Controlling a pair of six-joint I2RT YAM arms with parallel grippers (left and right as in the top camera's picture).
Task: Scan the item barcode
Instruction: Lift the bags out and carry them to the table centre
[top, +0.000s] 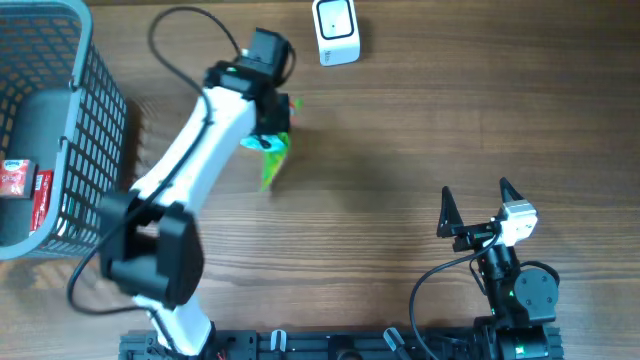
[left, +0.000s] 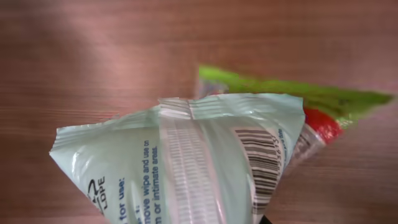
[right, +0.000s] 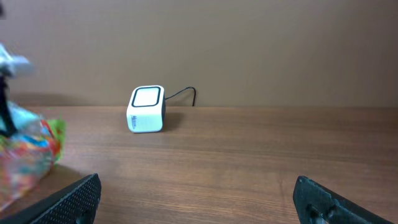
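Gripping the pale-green plastic wipe packet (top: 272, 160) in the nearly closed left gripper (top: 271, 122), long axis trailing back from the small white box scanner (top: 336, 32) ahead-right, with the right gripper (top: 475, 205) agape, empty, farther.

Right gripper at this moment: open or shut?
Open. The right gripper has its fingers wide apart overhead, and its wrist view shows nothing held between them.

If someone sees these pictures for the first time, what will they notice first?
The eye falls first on the packet that the left arm holds over the table, left of centre, with its barcode turned to the wrist camera. After that come the white scanner at the far edge and the grey basket at the left.
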